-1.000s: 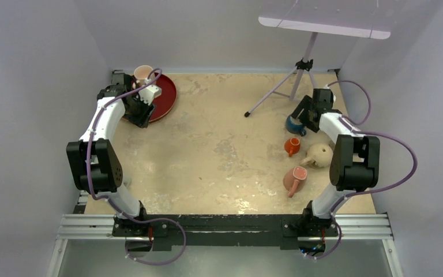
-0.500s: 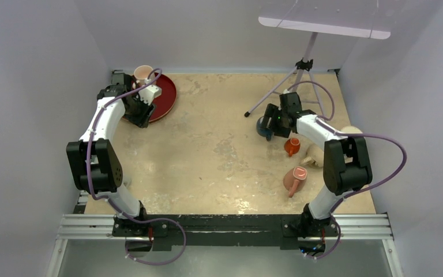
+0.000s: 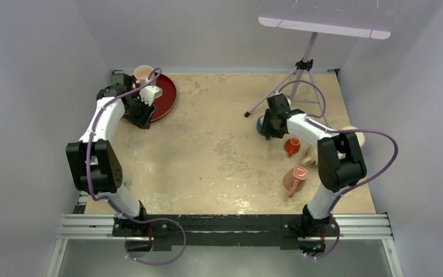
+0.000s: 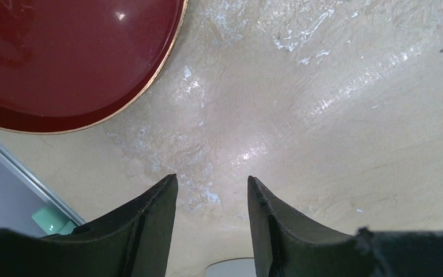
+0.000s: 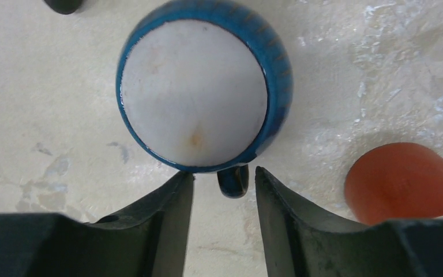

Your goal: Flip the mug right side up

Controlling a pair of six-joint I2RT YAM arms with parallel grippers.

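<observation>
Mug (image 5: 196, 98): position and orientation? (Operator)

It stands upside down on the bench (image 4: 334, 115), in the far right part, close to one foot of the tripod (image 3: 300, 78). The white underside faces up and the blue wall curves down around it. (Technician)

State of the right jaws? (Operator)

Spread. They point down at the near side of the mug. The handle (image 5: 233, 180) sits in the gap between them, with a strip of bench visible on each side of it. They pinch nothing. (Technician)

Adjacent items? (Operator)

An orange cup (image 5: 404, 182) stands just beside the mug, apart from it. In the top view a pink cup (image 3: 295, 179) stands upside down nearer the arm bases. A beige pot (image 3: 310, 157) is partly hidden behind the right arm, so I cannot tell how it sits. (Technician)

State of the left jaws? (Operator)

Spread, with only bare bench between them. They hang at the far left of the bench, next to the rim of a red plate (image 4: 63, 57), well apart from the mug. A pale cup (image 3: 143, 73) sits at the far edge of that plate. (Technician)
</observation>
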